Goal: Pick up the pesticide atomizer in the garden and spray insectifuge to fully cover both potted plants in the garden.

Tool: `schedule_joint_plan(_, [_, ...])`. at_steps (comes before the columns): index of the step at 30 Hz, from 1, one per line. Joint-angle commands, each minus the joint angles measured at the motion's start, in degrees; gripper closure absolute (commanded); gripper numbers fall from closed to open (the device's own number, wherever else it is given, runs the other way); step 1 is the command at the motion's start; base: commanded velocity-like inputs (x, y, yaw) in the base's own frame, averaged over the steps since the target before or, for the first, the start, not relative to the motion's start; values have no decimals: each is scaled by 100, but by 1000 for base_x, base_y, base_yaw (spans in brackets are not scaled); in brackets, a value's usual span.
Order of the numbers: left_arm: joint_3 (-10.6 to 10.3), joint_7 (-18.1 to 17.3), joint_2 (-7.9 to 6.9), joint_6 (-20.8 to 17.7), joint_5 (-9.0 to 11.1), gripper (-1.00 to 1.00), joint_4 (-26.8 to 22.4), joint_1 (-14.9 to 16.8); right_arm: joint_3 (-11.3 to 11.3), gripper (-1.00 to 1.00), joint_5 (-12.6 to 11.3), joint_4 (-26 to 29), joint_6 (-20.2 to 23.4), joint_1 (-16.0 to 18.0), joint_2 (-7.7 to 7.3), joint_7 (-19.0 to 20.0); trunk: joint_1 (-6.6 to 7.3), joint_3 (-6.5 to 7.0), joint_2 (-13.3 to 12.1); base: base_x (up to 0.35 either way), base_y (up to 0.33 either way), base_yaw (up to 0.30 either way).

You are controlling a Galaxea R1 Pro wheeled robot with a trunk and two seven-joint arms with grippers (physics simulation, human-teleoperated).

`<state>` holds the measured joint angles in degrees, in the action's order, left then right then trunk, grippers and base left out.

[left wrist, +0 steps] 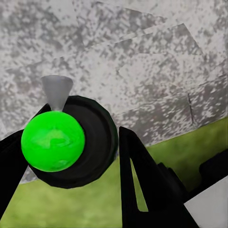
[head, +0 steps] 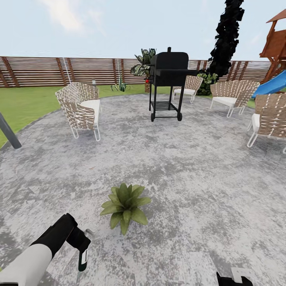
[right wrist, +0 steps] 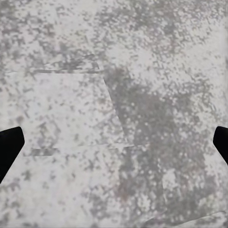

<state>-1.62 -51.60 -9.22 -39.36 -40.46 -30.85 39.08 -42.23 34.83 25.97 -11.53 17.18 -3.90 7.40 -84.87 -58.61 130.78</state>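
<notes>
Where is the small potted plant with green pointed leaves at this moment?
In the head view, the small potted plant with green pointed leaves sits low and central on the grey stone patio, just right of the left gripper holding the dark spray bottle.

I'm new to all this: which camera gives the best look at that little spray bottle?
The left wrist view: the pesticide atomizer sits close up, green cap and nozzle between the left end effector's fingers. The head view shows it small, hanging at the arm's tip. The right wrist view shows stone patio.

Left gripper [head: 81, 248] holds spray bottle [head: 84, 257] low over stone patio [head: 178, 167], near potted plant [head: 125, 206]; grill [head: 169, 81], chairs [head: 81, 107] behind
</notes>
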Motion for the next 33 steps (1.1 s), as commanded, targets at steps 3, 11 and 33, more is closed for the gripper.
schedule_joint_plan(3, [-7,-34,-8,-34,-30,100,-9,2,-49,-100,46,-4,-25,6,0,54,1,-5,2,75,45,-2])
schedule_joint_plan(11, [30,-27,-1,-26,-23,100,-6,-6,-40,-100,67,-10,-24,6,-5,73,1,-5,2,109,88,0])
schedule_joint_plan(33, [30,-8,139,-35,-35,100,52,-2,-49,-100,41,-5,-24,7,-5,42,1,-5,2,86,18,-121])
